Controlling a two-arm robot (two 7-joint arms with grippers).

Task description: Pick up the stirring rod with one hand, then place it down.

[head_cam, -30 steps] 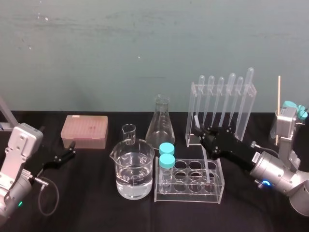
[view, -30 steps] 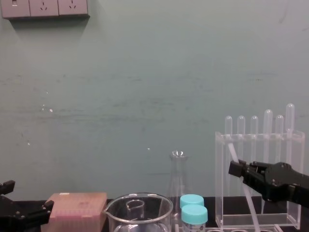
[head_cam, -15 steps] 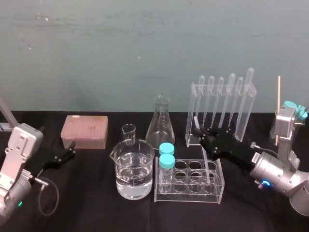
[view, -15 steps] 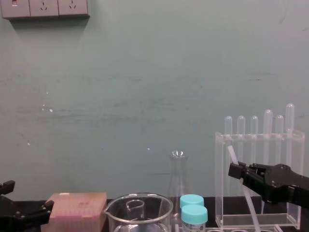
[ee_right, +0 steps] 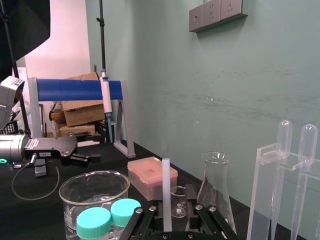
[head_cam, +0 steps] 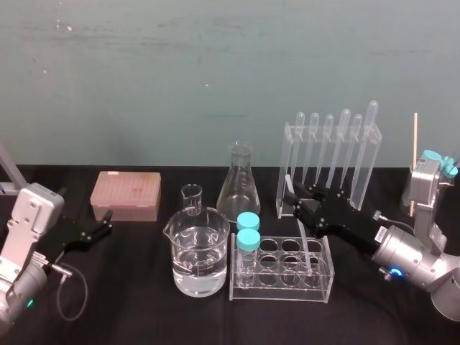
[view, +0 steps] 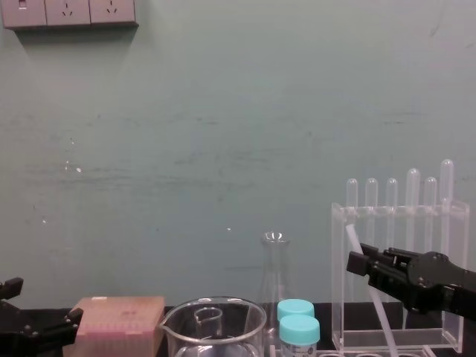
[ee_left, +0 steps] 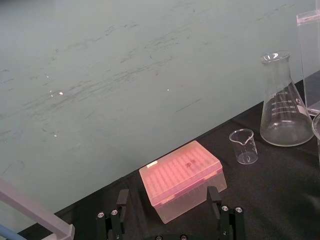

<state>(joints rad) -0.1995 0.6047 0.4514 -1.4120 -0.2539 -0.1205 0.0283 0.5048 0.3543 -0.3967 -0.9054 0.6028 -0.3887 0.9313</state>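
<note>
Soft, even light is cast; faint glints are seen on the beaker [head_cam: 200, 248], toward 6 o'clock in the head view.

The right claw [ee_right: 168, 215] is letting go of the stirring rod [ee_right: 166, 190], with a conical flask [ee_right: 216, 186] just beyond it.

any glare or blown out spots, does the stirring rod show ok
Right wrist view: the stirring rod, loose in the opening right gripper, shows bright against the pink box; the far room is washed out. Head view: it nearly melts into the tube rack. Left wrist view, past the parked left gripper: glints on the wall.
</note>
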